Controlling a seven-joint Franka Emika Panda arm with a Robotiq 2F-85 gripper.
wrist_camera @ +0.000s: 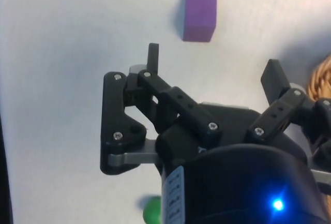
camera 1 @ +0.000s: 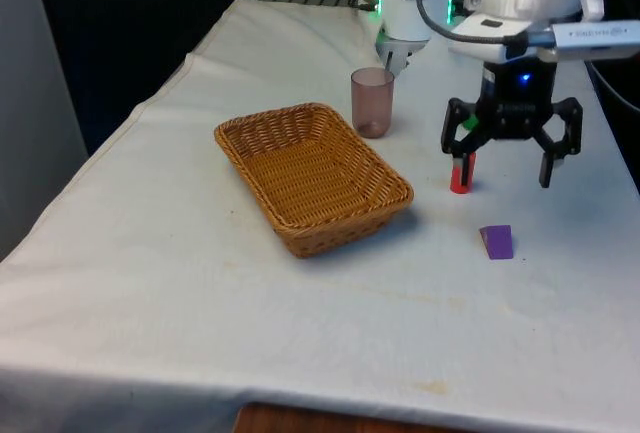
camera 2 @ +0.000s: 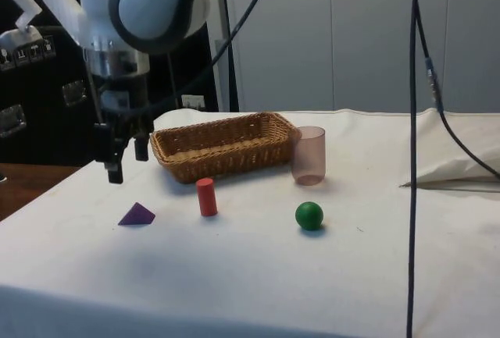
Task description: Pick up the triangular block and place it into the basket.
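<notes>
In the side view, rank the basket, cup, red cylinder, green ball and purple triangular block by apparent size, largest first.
1. basket
2. cup
3. red cylinder
4. green ball and purple triangular block: these two look about alike, so I won't rank them.

The basket and cup stand farther from the camera, so their lead is safe.

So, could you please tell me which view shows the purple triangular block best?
The side view: the purple triangular block shows its wedge profile, unobstructed on the cloth. The front view shows it end-on; the wrist view shows it from above, looking rectangular.
</notes>
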